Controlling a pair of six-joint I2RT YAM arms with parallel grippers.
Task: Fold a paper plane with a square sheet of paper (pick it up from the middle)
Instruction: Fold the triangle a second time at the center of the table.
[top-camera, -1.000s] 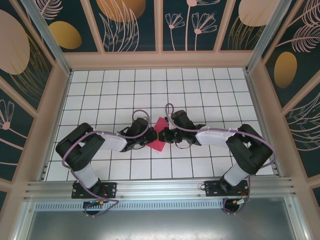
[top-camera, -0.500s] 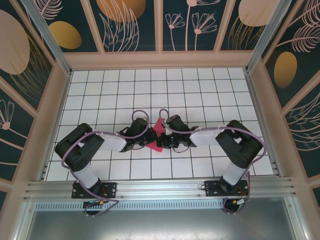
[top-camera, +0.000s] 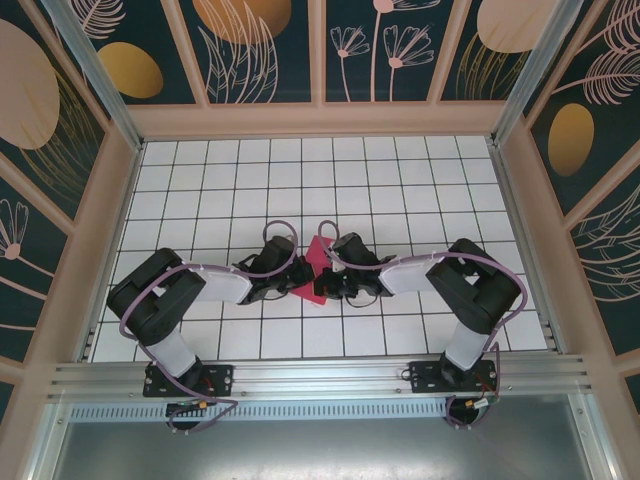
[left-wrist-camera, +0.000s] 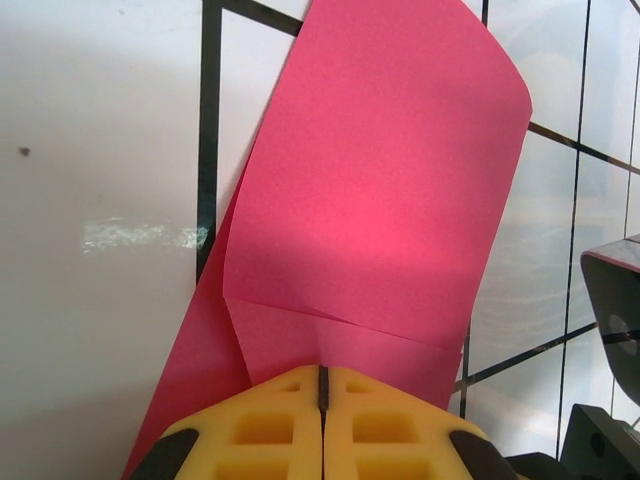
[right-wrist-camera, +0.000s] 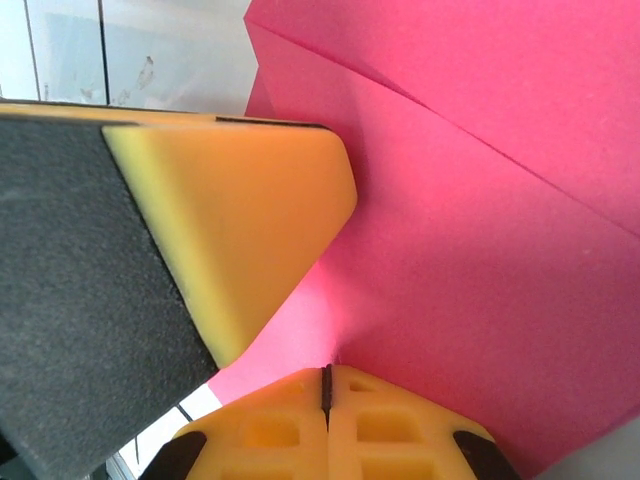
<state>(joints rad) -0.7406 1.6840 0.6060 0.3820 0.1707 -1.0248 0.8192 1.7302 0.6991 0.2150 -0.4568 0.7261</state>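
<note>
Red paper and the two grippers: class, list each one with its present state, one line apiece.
Red paper: partly folded, creases showing, pinched by both grippers.
Left gripper: fingers shut on the red paper's edge.
Right gripper: fingers shut on the red paper, close to the left gripper.

White grid-tiled table (top-camera: 400, 170), floral-patterned walls (top-camera: 270, 50)
</note>
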